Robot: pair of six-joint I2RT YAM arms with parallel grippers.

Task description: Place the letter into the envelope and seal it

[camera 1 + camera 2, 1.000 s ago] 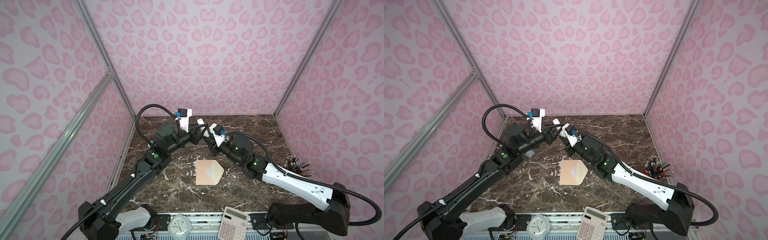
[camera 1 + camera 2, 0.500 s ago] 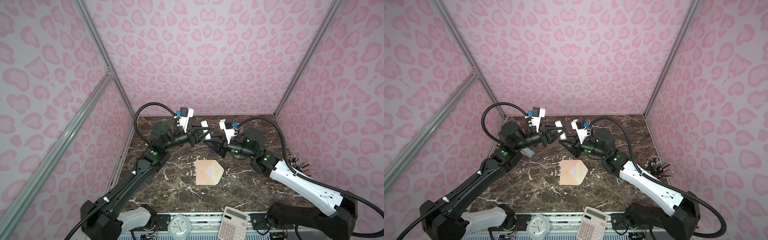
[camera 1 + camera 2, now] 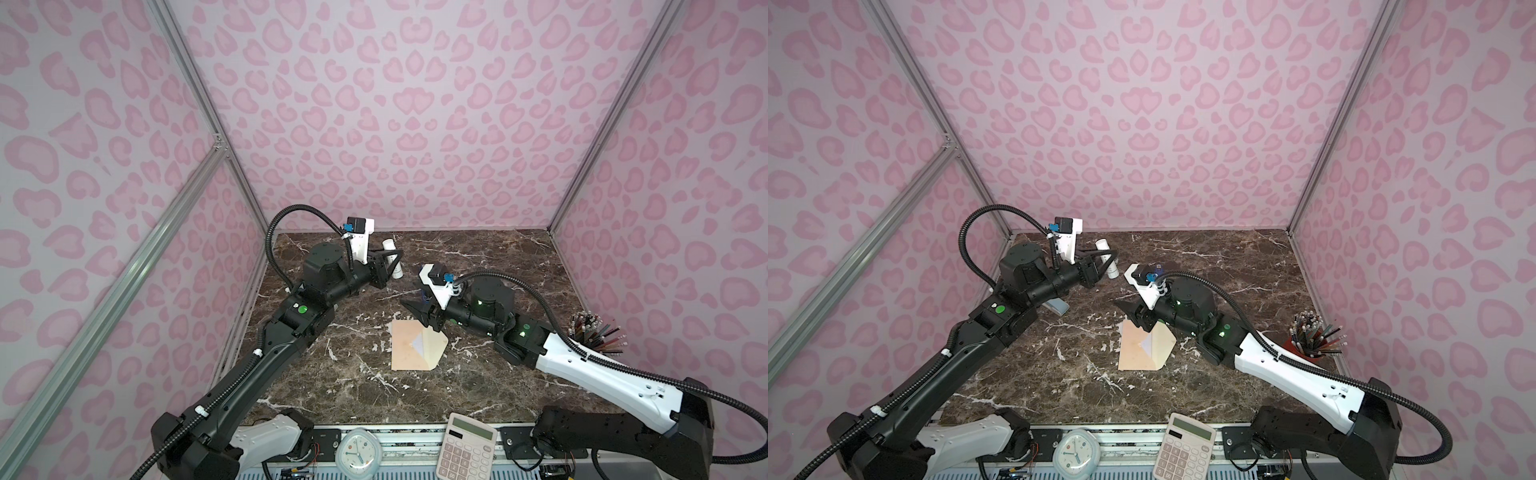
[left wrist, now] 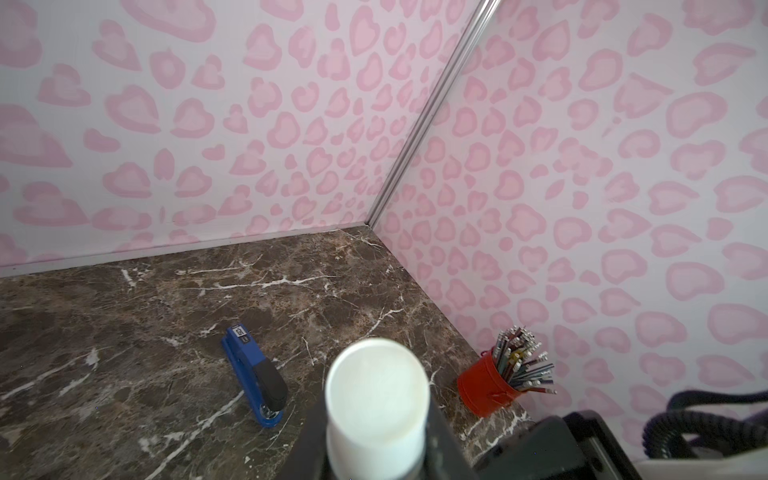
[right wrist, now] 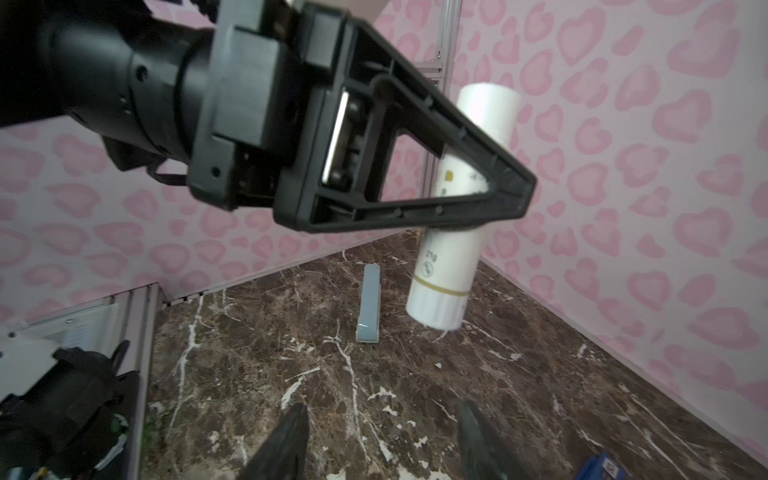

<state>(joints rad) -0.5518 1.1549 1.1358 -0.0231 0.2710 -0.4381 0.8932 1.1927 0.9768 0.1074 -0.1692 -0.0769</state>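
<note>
The peach envelope (image 3: 417, 345) (image 3: 1142, 347) lies flat mid-table, its pointed flap out to the right and a pale triangle showing at the centre. The letter is hidden or out of view. My left gripper (image 3: 390, 259) (image 3: 1102, 264) hovers at the back, shut on a white glue stick (image 3: 394, 261) (image 3: 1108, 259) (image 4: 376, 407) (image 5: 446, 282). My right gripper (image 3: 419, 313) (image 3: 1133, 316) (image 5: 380, 444) is open and empty, high above the table. In the right wrist view its fingertips (image 5: 286, 440) stand wide over bare marble.
A red pencil cup (image 3: 594, 332) (image 4: 486, 386) stands at the right wall. A blue stapler (image 4: 253, 374) lies at the back of the table and a grey bar (image 5: 369, 307) (image 3: 1057, 306) near the left arm. A calculator (image 3: 465, 444) and clock (image 3: 356, 451) sit at the front edge.
My right gripper has drawn back from the left gripper and the glue stick, dropped a little, and its jaws have opened. The left gripper still holds the glue stick.
</note>
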